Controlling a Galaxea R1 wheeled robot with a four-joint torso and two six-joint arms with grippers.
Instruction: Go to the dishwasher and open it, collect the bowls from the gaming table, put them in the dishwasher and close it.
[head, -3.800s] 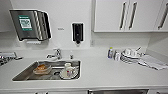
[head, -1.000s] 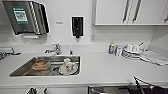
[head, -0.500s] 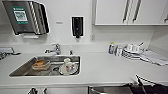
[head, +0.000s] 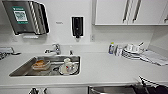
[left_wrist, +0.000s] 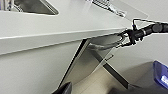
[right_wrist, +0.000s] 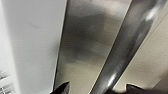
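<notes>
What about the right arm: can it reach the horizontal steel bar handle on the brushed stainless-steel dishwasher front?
Likely yes. The right gripper sits at the steel bar handle on the dishwasher, just under the white counter edge; nothing lies between them.

Even, bright indoor light falls on the white table (head: 105, 67), with only soft shadows under the white wall cabinets (head: 125, 11) and inside the stainless-steel sink (head: 22, 70). The head view is soft and blocky throughout; straight lines bow toward its edges (the grey paper-towel dispenser (head: 25, 16) leans outward). In the left wrist view the table's front edge is brightly lit, the space beneath shaded, and the brushed steel dishwasher door (left_wrist: 85, 62) reflects pale light. The right wrist view is strongly out of focus: the steel bar handle (right_wrist: 125, 45) carries bright glare streaks, and a dark smudge on the door (right_wrist: 85, 32) is possibly a reflection.
</notes>
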